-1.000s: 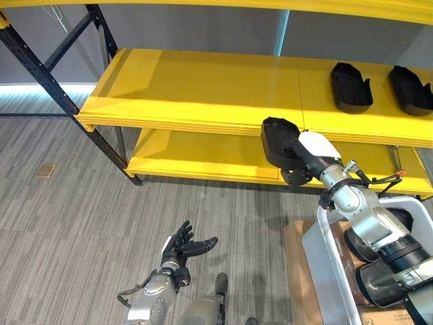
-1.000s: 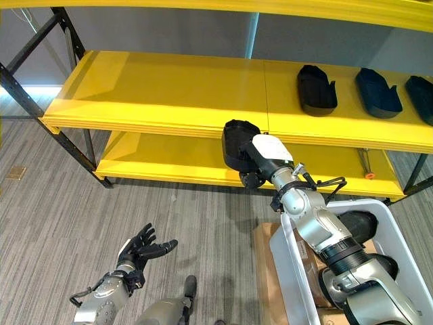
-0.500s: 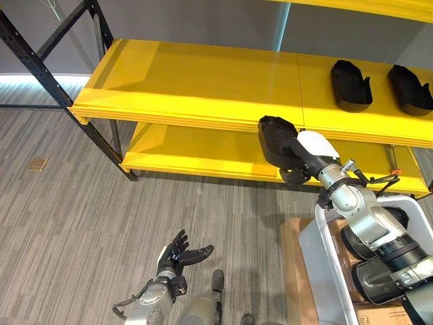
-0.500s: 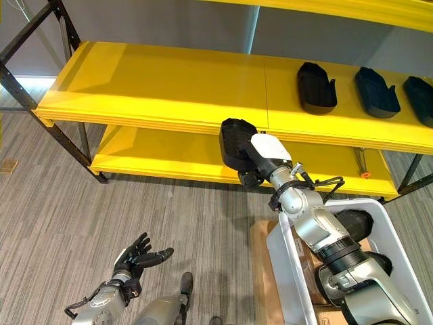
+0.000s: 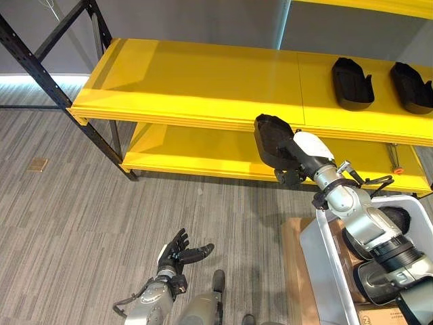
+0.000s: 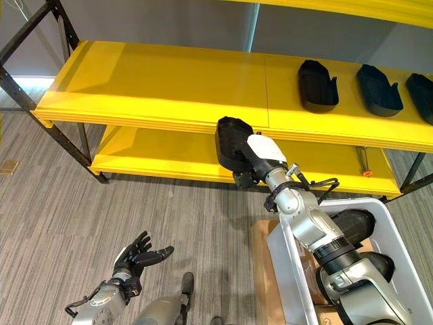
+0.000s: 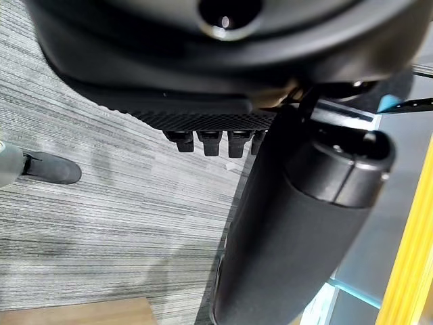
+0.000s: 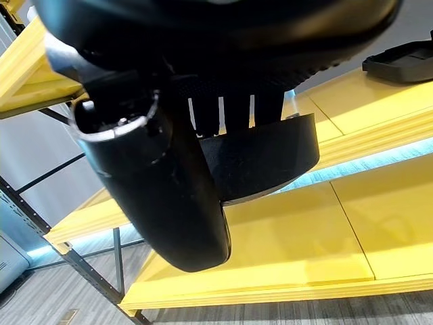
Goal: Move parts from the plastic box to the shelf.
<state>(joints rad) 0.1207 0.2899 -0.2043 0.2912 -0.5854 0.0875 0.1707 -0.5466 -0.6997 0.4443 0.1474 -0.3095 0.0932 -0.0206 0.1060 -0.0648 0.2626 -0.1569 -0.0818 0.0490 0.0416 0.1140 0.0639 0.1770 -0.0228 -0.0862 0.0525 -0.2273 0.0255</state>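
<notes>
Your right hand (image 5: 298, 152) has its fingers and thumb curled round a black part (image 5: 270, 137), holding it in the air just in front of the front edge of the yellow shelf (image 5: 203, 81), near the seam at the middle of the upper board. Nothing lies on that board between the held part and its back edge; the left half of the board is bare. Further along to the right, three more black parts sit on the same board in the right eye view: the first (image 6: 318, 84) near the middle, the second (image 6: 377, 89) beside it, the third (image 6: 422, 95) cut off at the view's edge. That makes four parts outside the box, one in the hand and three on the shelf. The white plastic box (image 6: 291, 264) stands on the floor below your right arm, close to the shelf's lower board. Your left hand (image 5: 177, 254) hangs low over the grey floor (image 5: 81, 223), well apart from the shelf, its fingers loosely spread and holding nothing.
</notes>
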